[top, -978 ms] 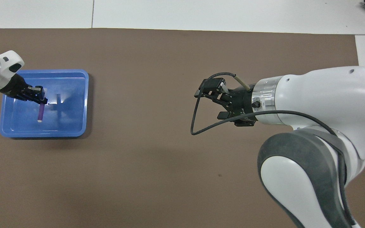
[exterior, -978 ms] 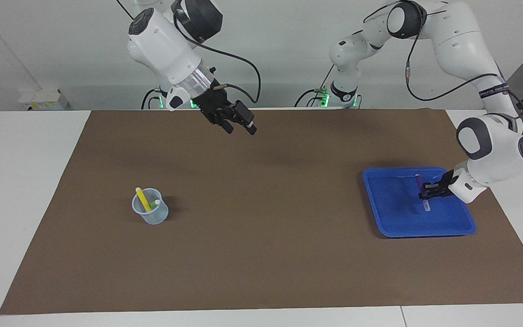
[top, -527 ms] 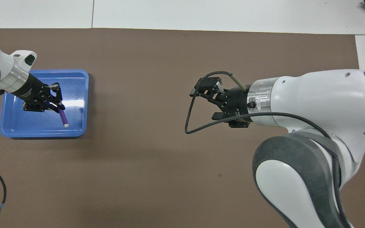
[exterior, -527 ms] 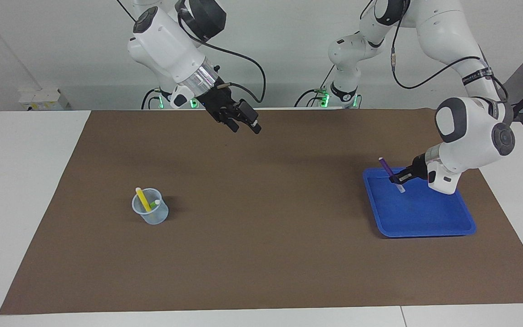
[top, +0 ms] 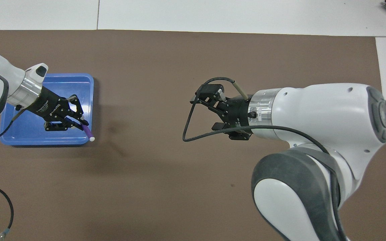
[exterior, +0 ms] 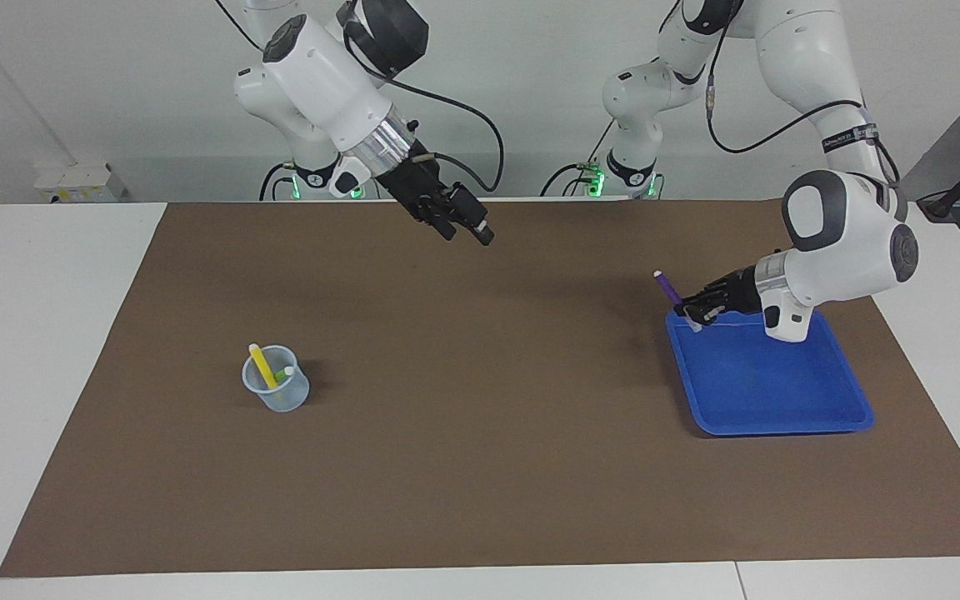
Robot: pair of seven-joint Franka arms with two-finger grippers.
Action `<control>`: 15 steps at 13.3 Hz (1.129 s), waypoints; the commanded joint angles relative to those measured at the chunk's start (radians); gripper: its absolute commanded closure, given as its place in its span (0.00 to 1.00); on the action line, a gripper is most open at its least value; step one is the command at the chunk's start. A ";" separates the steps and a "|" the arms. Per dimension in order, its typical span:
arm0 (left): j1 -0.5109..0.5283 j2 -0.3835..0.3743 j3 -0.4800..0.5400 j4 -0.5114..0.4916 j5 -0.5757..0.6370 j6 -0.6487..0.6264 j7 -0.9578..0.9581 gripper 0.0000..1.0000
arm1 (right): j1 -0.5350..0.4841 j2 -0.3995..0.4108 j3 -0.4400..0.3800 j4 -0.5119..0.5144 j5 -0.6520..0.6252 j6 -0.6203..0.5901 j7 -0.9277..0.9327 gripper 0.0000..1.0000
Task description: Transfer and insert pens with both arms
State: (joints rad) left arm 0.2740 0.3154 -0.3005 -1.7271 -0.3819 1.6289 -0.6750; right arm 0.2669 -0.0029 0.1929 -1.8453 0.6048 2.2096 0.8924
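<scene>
Yellow pen [exterior: 262,365] facing view only

no readable text, labels or numbers except on the arms and grippers

A: Left arm [exterior: 842,242] bent low, wrist turned inward toward the middle, left gripper [exterior: 691,312] with jaws clamped tight

B: And the right arm [exterior: 326,71] hangs high, its wrist angled down, right gripper [exterior: 465,230] with jaws spread wide, nothing between them

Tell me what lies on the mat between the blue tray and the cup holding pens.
Nothing: between the blue tray and the cup there is only bare brown mat, as the facing view shows.
</scene>
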 commanded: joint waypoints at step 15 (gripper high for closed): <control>-0.226 -0.076 0.012 -0.049 -0.414 0.103 -0.615 1.00 | 0.155 0.052 0.003 -0.065 0.021 0.209 0.115 0.00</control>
State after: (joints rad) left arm 0.0738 0.2732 -0.3028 -1.7459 -0.7636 1.7002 -1.2476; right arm 0.4157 0.0339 0.1958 -1.9030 0.6055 2.3714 0.9966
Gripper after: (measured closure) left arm 0.828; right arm 0.000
